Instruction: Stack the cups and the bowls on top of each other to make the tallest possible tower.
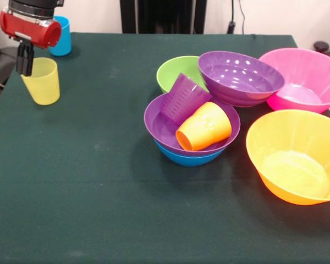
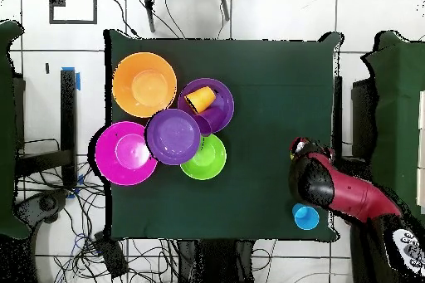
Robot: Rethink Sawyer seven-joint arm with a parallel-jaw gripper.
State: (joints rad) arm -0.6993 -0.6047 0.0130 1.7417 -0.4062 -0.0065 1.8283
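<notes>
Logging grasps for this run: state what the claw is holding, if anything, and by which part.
The claw is at the rim of the yellow cup, at the side nearest the arm. Whether it actually grips that rim cannot be told.

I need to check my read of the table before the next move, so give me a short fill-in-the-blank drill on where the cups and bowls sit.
1. The gripper is at the rim of the ___ cup.
2. The orange cup lies tipped inside a ___ bowl.
3. That bowl is nested in the ___ bowl.
4. The blue cup stands ___ on the table.

Missing words: yellow; purple; blue; upright
</notes>
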